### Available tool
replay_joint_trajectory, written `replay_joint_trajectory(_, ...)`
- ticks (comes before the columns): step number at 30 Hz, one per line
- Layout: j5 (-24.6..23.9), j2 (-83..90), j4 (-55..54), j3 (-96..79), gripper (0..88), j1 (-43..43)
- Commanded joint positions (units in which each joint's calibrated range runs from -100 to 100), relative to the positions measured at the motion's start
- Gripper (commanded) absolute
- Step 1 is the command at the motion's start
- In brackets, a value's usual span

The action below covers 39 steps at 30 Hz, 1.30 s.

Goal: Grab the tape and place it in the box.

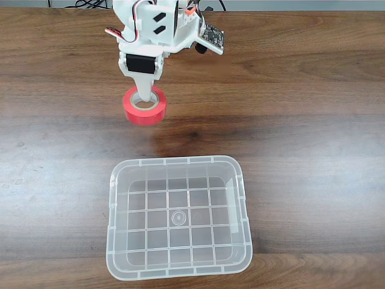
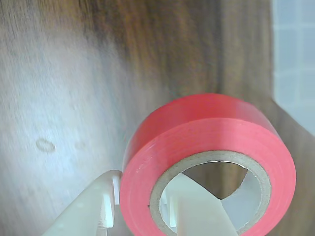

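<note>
The red tape with its beige core is at the upper middle of the wooden table in the fixed view, beyond the box. My white gripper comes down on it from above. In the wrist view one finger stands inside the core of the tape and the other finger is outside, so the gripper is shut on the roll's wall. The roll is held up off the table. The clear box with a grid bottom lies empty near the front edge, and its corner shows at the wrist view's upper right.
The dark wooden table spreads wide to both sides of the tape and the box. The arm's white body with a small circuit board hangs over the far edge, where some cables lie.
</note>
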<state>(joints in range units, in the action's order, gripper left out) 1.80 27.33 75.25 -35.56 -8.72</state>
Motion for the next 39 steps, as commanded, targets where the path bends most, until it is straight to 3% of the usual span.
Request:
replay_joint_trajectory(1, 0.31, 4.85, 2.4, 5.99, 4.9, -0.14)
replay_joint_trajectory(10, -0.11, 5.01, 3.43, 7.75, 4.9, 2.2)
replay_joint_trajectory(16, -3.22, 2.59, 7.28, 22.2, 4.9, 8.5)
replay_joint_trajectory(21, -5.12, -10.12, 7.96, 37.53, 4.9, 11.13)
replay_joint_trajectory(32, -4.91, -44.39, 7.11, 75.64, 4.9, 11.57)
replay_joint_trajectory(39, -4.65, -60.4, 7.11, 91.23, 5.2, 11.64)
